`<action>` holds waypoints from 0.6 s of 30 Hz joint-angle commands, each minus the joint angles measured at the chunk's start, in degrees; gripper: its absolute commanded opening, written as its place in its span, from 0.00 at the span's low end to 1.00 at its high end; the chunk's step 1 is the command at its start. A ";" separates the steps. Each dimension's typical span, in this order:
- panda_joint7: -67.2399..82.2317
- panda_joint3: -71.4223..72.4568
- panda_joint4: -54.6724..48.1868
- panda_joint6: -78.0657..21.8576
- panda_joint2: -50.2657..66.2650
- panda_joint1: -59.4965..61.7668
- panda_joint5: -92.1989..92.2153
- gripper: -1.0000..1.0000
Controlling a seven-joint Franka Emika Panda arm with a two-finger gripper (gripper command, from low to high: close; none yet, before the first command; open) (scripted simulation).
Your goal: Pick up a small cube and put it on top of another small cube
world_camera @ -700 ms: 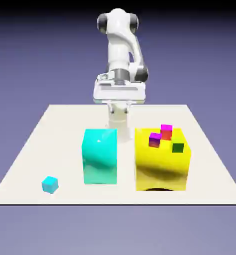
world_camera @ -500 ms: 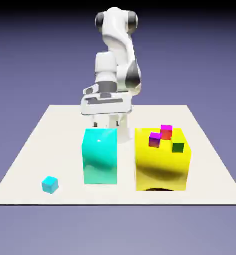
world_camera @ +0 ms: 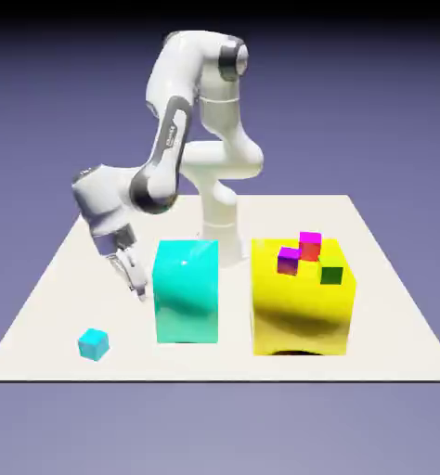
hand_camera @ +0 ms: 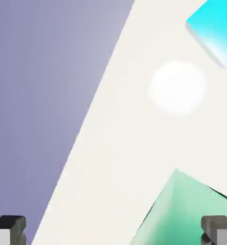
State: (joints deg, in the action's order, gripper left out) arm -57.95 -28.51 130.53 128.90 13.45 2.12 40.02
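A tiny cyan cube (world_camera: 93, 344) lies on the table near the front left of the exterior view. My gripper (world_camera: 135, 281) hangs tilted above and behind it, close to the left side of the large cyan block (world_camera: 187, 290). Its jaws stand open and empty. In the hand view both finger tips (hand_camera: 8, 229) show at the bottom corners, with my gripper (hand_camera: 113, 230) holding nothing. A cyan cube face (hand_camera: 214, 29), cut off by the top right corner, looks like the small cube. Small purple (world_camera: 289, 261), red (world_camera: 309, 250) and green (world_camera: 331, 275) cubes sit on the yellow block.
The big yellow block (world_camera: 303, 301) stands right of the large cyan block, whose shaded side (hand_camera: 192, 210) fills the hand view's lower right. The table's left edge (world_camera: 40, 278) is near the hand. The red cube's top face looks magenta.
The arm has swung from behind the blocks to the exterior view's left and come down beside the large cyan block. The cubes have not moved.
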 commanded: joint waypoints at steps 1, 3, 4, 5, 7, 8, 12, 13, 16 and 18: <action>-0.70 -1.29 -1.37 -2.03 2.08 0.13 1.81 0.50; -2.09 -3.85 -4.12 -6.10 6.23 0.38 5.41 0.50; -2.79 -5.14 -5.49 -8.13 8.31 0.51 7.21 0.50; -3.49 -6.42 -6.86 -10.16 10.38 0.63 9.02 0.50; -4.88 -8.99 -9.61 -14.22 14.54 0.89 12.62 0.50; -5.58 -10.27 -10.98 -16.25 16.61 1.01 14.42 0.50; -8.37 -15.41 -16.47 -24.38 24.92 1.52 21.63 0.50; -9.07 -16.69 -17.84 -26.41 27.00 1.64 23.43 0.50; -11.16 -20.54 -21.95 -32.50 33.23 2.02 28.84 0.50; -11.36 -20.91 -22.35 -33.09 33.82 2.06 29.36 0.50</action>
State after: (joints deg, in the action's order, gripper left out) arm -69.31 -49.42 108.19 95.81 47.27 4.17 69.38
